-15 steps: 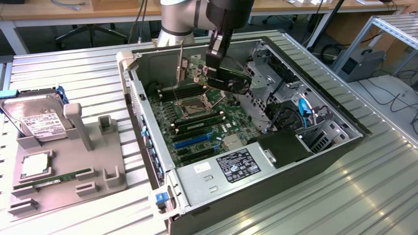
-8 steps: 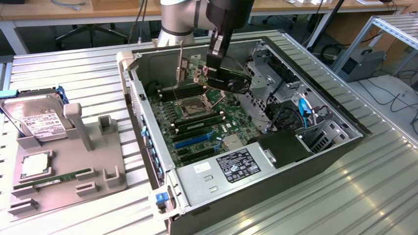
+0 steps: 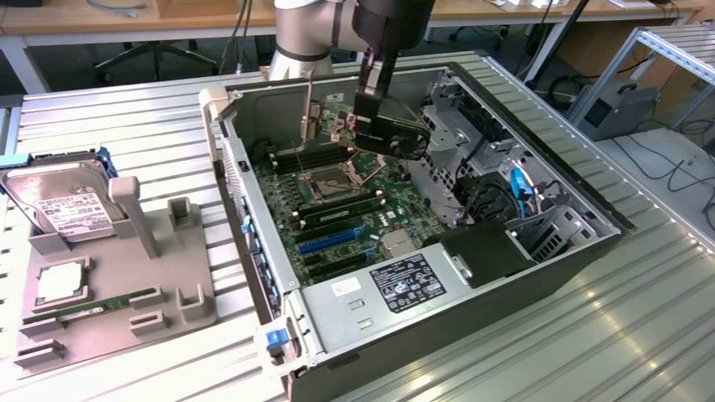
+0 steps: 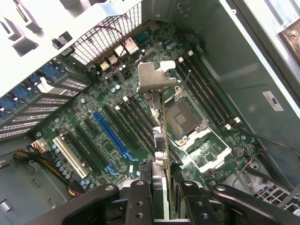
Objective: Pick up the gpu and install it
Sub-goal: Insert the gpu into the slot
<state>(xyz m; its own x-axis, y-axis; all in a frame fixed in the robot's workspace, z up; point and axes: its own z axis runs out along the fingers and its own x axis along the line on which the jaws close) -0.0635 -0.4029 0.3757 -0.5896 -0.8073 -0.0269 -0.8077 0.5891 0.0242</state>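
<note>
A: Where is the gpu right now?

B: Inside the open top of the computer case, hanging on edge above the motherboard at the case's far end. It is not seated in any slot.

A: And the claw?

B: Clenched on the gpu. From the wrist, the claw has its two black fingers pressed on either face of the card, which runs away from the camera edge-on.

A: Which way is the card turned?

B: Its silver bracket is the end farthest from the claw. In the exterior view the bracket stands upright close to the case's rear wall.

A: What lies under it in the case?

B: The processor socket and the black slots beside it. The blue slot sits off to one side of the card.

A: Anything outside the case?

B: On the worktop, to the exterior view's left of the case, a grey holder carries a hard drive and a slim green memory stick
</note>
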